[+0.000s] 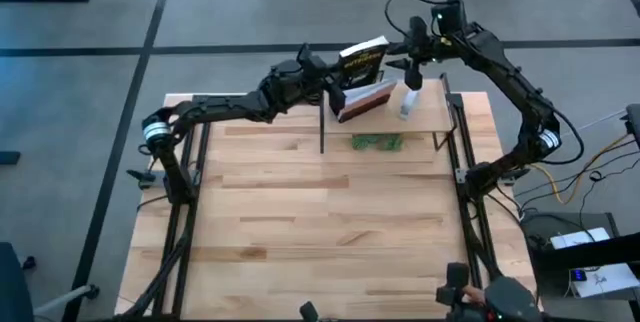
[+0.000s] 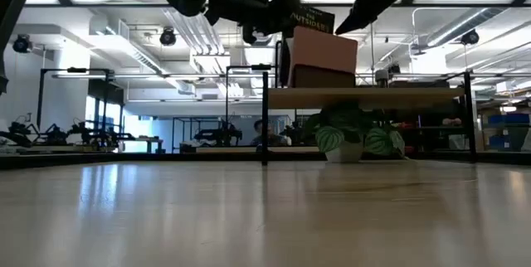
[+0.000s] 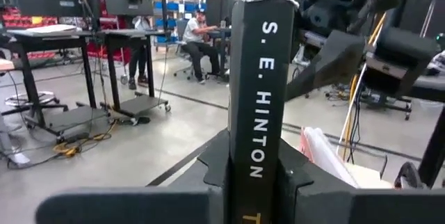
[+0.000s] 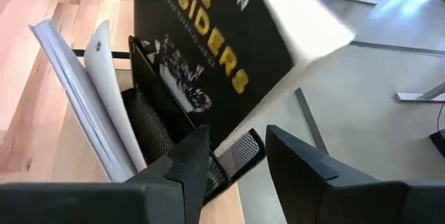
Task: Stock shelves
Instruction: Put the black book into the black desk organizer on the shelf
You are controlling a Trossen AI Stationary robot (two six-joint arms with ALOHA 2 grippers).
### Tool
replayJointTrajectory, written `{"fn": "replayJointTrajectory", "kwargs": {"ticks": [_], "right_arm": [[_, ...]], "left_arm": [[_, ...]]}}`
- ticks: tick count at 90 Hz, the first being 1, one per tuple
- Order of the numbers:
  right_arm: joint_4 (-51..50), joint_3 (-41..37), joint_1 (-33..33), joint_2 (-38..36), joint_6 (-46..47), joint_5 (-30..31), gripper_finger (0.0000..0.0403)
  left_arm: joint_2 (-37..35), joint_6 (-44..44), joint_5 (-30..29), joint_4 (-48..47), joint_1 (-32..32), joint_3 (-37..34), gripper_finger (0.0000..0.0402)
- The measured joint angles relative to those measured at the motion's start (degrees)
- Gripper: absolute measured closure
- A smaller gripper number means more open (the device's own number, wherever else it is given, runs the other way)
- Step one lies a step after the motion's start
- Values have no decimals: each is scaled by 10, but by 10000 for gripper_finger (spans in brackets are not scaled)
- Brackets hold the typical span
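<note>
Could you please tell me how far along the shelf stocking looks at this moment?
Partly done. Already on the shelf: a brown book in a black wire rack and a white bottle; a potted plant sits underneath. In hand: the left gripper holds a black book above the rack, not yet released. The right gripper hovers open nearby. Left: seating that book.
</note>
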Motion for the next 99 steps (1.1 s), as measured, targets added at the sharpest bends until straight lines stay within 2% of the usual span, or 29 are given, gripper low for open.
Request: {"fn": "replayJointTrajectory", "kwargs": {"ticks": [28,59,65,83,99], "right_arm": [[-3,0,2,-4,-1,1,310],[-6,0,2,-4,-5,0,325],[-6,0,2,-4,-5,0,327],[-6,0,2,-4,0,0,323],[-6,0,6,-4,7,0,309]], "left_arm": [[52,-3,-3,75,0,0,370],[32,7,-1,52,0,0,368],[31,7,-1,43,0,0,348],[31,3,-1,22,0,0,253],[29,1,-1,20,0,0,210]]}}
